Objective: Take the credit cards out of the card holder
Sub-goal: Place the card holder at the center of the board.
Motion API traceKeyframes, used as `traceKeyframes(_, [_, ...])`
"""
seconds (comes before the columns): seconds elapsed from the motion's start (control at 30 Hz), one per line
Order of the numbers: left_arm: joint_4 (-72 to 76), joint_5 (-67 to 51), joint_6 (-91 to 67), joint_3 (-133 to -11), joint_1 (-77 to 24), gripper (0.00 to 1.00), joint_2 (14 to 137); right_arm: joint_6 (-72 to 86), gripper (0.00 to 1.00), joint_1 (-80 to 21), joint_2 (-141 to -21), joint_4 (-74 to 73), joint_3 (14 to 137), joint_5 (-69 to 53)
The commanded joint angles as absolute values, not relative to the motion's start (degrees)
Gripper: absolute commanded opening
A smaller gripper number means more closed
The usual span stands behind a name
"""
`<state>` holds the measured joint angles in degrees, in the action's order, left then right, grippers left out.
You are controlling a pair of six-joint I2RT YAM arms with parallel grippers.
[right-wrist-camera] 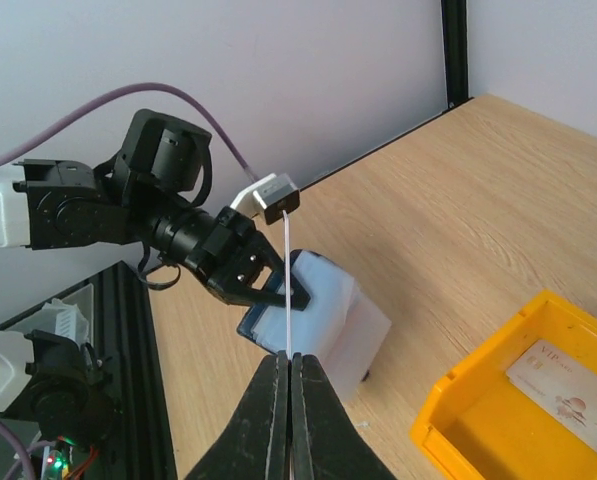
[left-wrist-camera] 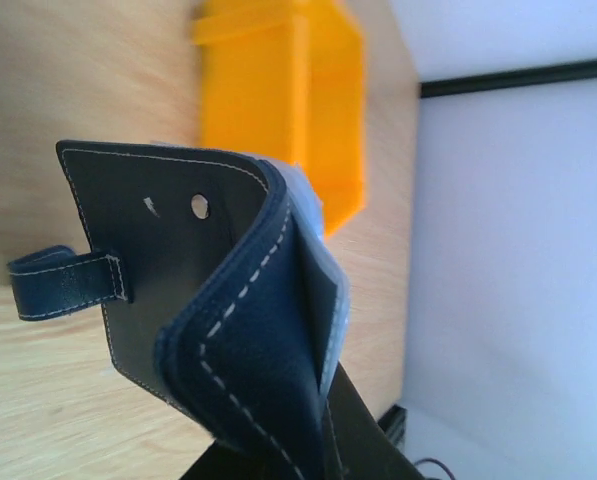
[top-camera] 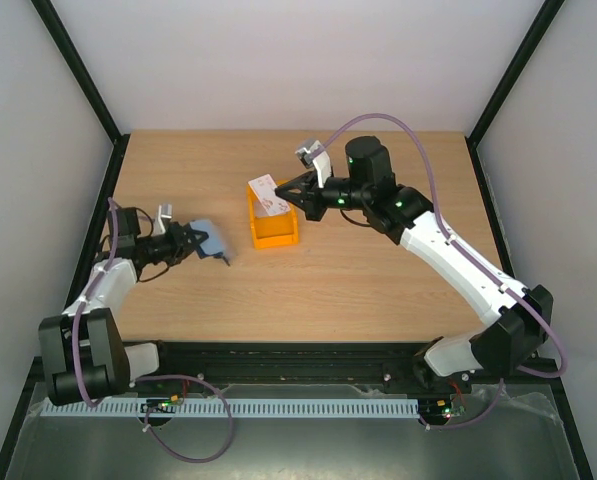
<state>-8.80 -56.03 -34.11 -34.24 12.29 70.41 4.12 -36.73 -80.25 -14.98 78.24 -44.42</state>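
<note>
**Pinching a Card Above the Orange Bin**

The right claw (right-wrist-camera: pixel 289 362) is clamped shut on a credit card (right-wrist-camera: pixel 289 290), thin and pale, which shows edge-on in the right wrist view. From above, that claw reaches leftward over the orange bin (top-camera: pixel 275 238), which stands near the middle of the wooden surface (top-camera: pixel 378 280). A second credit card (right-wrist-camera: pixel 568 392), whitish with reddish print, lies flat on the bin's floor.

Well to the left, the left claw (top-camera: pixel 190 243) is closed on the card holder (top-camera: pixel 210 240). The holder is folded open, its dark navy outside and snap tab (left-wrist-camera: pixel 63 283) facing the left wrist camera. Its lighter grey-blue inside is turned toward the bin. The holder does not touch the surface.
</note>
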Motion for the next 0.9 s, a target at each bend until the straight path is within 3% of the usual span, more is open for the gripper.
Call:
traceKeyframes(0.0, [3.2, -65.8, -42.6, -36.3, 9.7, 0.02, 68.1, 4.2, 0.02, -37.2, -80.7, -14.5, 78.8, -44.8])
traceKeyframes(0.2, [8.3, -64.1, -47.6, -29.8, 12.0, 0.02, 70.5, 4.3, 0.02, -37.6, -81.2, -14.6, 79.3, -45.0])
traceKeyframes(0.37, [-10.0, -44.6, -34.0, -31.7, 13.7, 0.03, 72.9, 4.2, 0.02, -37.7, -80.8, -15.1, 79.1, -44.5])
traceKeyframes(0.57, [-17.7, -24.1, -30.4, -31.3, 19.9, 0.14, 72.2, 4.1, 0.02, -38.1, -80.4, -16.0, 79.2, -43.9])
traceKeyframes(0.63, [-18.4, -21.1, -30.2, -30.4, 21.8, 0.3, 70.2, 3.8, 0.02, -38.4, -80.4, -16.5, 79.3, -43.7])
traceKeyframes(0.77, [-19.5, -16.6, -29.0, -31.2, 23.1, 0.72, 67.7, 3.4, 0.02, -38.8, -80.7, -17.0, 79.4, -43.5])
traceKeyframes(0.87, [-20.9, -12.1, -27.4, -33.5, 24.1, 0.9, 66.9, 2.9, 0.02, -39.4, -81.2, -18.0, 80.1, -43.1])
